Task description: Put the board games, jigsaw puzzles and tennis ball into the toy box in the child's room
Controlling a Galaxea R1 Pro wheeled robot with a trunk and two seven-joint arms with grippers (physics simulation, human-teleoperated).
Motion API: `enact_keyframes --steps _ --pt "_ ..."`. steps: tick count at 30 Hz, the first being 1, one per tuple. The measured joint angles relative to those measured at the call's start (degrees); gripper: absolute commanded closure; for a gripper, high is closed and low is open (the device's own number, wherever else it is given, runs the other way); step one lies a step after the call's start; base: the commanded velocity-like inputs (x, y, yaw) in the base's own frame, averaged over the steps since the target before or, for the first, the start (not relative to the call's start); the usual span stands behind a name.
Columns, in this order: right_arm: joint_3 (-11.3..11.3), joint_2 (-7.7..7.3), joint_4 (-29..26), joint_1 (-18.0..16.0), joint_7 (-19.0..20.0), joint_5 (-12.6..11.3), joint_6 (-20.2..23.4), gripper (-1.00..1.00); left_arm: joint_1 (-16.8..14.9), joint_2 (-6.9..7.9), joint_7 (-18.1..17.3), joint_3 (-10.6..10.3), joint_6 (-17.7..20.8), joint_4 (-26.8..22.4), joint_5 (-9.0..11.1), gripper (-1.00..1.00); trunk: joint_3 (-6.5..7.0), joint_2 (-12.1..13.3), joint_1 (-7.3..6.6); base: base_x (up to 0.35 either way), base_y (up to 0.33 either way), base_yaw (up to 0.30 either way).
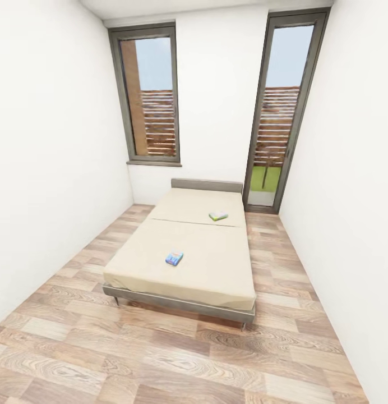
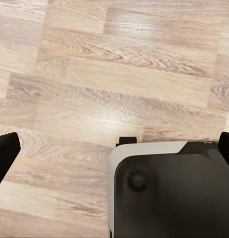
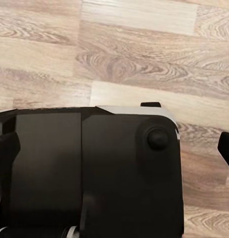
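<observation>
Lying well apart on wide beige bed (image 1: 216, 269): blue flat game box (image 1: 174, 257) nearer, white-green flat game box (image 1: 218, 215) farther. Left gripper (image 2: 114, 148), right gripper (image 3: 114, 153) over wood-plank floor (image 1: 160, 359), spread wide, holding nothing, far from both.

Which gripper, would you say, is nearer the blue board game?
Neither clearly: left gripper and right gripper both hang open over the wood floor by the robot's base, far short of the blue board game on the bed.

Lying flat on wide beige-mattressed, grey-framed bed (image 1: 216, 269): small blue colourful flat rectangular board game box (image 1: 174, 257) near foot end, white-green flat rectangular board game box (image 1: 218, 215) toward headboard, well apart, both slightly skewed.
</observation>
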Motion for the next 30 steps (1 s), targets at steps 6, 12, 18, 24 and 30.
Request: enact_keyframes --steps 6,12,18,24,30 --pt "0.0 0.0 0.0 0.0 0.0 0.0 0.0 -1.0 0.0 0.0 0.0 0.0 0.0 0.0 0.0 -1.0 0.73 1.6 -0.89 0.0 0.0 0.0" --pt "0.0 0.0 0.0 0.0 0.0 0.0 -0.1 -1.0 0.0 0.0 0.0 0.0 0.1 0.0 0.0 -1.0 0.73 1.6 -0.89 0.0 0.0 0.0" --pt "0.0 0.0 0.0 0.0 0.0 0.0 -0.1 -1.0 0.0 0.0 0.0 0.0 0.2 0.0 0.0 -1.0 0.73 1.6 -0.89 0.0 0.0 0.0" --pt "0.0 0.0 0.0 0.0 0.0 0.0 -0.1 -1.0 -0.1 0.0 0.0 0.0 0.3 -0.1 0.1 -1.0 0.73 1.6 -0.89 0.0 0.0 0.0" --pt "0.0 0.0 0.0 0.0 0.0 0.0 -0.2 -1.0 -0.1 0.03 0.0 0.0 0.4 -0.1 0.2 -1.0 0.73 1.6 -0.89 0.0 0.0 0.0"
